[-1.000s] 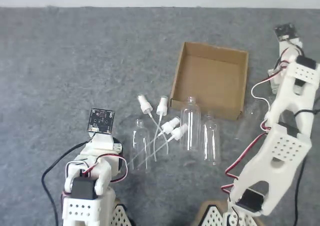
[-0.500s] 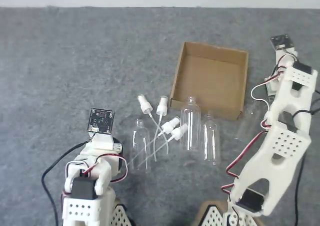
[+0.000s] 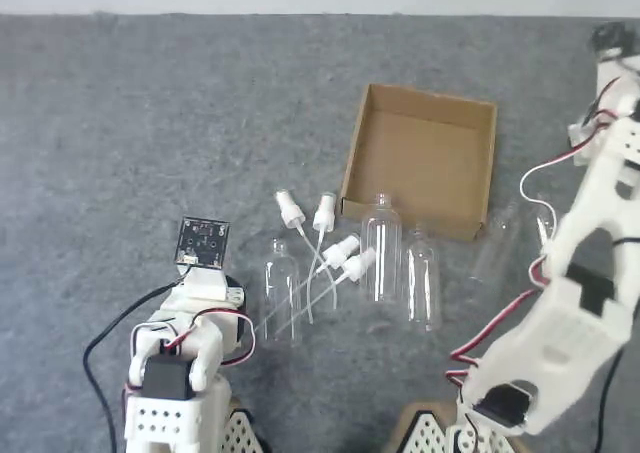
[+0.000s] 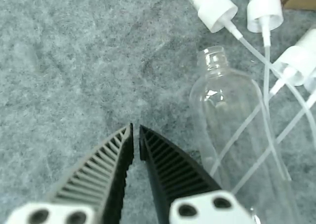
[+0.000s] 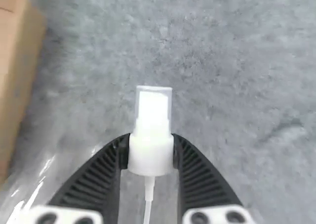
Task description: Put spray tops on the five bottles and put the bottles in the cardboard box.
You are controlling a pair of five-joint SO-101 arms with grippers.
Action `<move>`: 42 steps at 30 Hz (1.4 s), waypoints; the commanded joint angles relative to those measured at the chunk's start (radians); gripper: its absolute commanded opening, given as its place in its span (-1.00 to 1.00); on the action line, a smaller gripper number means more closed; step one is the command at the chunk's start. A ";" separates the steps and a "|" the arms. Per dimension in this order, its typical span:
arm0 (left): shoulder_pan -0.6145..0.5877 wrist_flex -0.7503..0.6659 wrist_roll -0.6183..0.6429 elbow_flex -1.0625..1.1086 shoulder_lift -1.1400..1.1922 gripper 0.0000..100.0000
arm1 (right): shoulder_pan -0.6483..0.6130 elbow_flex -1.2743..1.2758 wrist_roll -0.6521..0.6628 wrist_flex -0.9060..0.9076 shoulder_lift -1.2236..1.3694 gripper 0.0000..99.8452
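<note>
Nearest the arm bases, the left hand [image 4: 136,130] hangs low over the grey tabletop [image 3: 150,123], its jaws all but shut on nothing. It stands just beside the nearest bottle [image 4: 237,125], which lies on its side, uncapped, neck pointing away, so the hand could take the body once it opens. Four loose spray tops [image 3: 324,211] lie just beyond this bottle. Their thin tubes cross one another and its body, so a grasp here is likely to drag a neighbour. To the right, two bottles [image 3: 381,245] lie side by side, necks toward the cardboard box [image 3: 420,158], the taller one against or just short of its near wall. A fourth bottle [image 3: 497,243] lies faint near the box's right corner; a fifth cannot be made out. The box sits open and holds nothing, with bare tabletop to its left and behind it for approach. Farthest out, off the box's right side, the right hand [image 5: 150,137] is clamped on a spray top [image 5: 153,110] at the collar, head past the fingertips and tube [image 5: 146,204] running back between the fingers [image 5: 197,179]. Held so, a bottle probably has to be brought to the tube. No bottle on the tabletop carries a top; the task is judged near its start.
</note>
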 commanded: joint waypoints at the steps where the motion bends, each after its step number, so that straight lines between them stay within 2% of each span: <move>1: -0.006 0.005 0.002 -0.012 -0.017 -0.97 | -0.064 -0.012 0.002 0.137 -0.197 -0.96; 5: -0.006 0.005 0.002 -0.012 -0.017 -0.97 | -0.191 -0.012 -0.014 0.297 -0.302 -0.96; 13: -0.006 0.005 0.002 -0.012 -0.017 -0.97 | -0.547 -0.011 -0.195 0.473 -0.424 -0.96; 17: -0.006 0.005 0.002 -0.012 -0.017 -0.97 | -0.753 -0.005 -0.341 0.483 -0.424 -0.96; 24: -0.006 0.005 0.002 -0.012 -0.017 -0.97 | -1.018 -0.005 -0.713 0.398 -0.320 -0.96; 29: -0.006 0.005 0.002 -0.012 -0.017 -0.97 | -1.090 -0.005 -0.778 0.326 -0.153 -0.96; 35: -0.006 0.005 0.002 -0.012 -0.017 -0.97 | -1.087 -0.006 -0.971 0.243 0.007 -0.96; 40: -0.006 0.005 0.002 -0.012 -0.017 -0.97 | -1.092 -0.006 -1.080 0.209 0.062 -0.95; 42: -0.006 0.005 0.002 -0.012 -0.017 -0.97 | -1.092 -0.006 -1.120 0.206 0.077 -0.88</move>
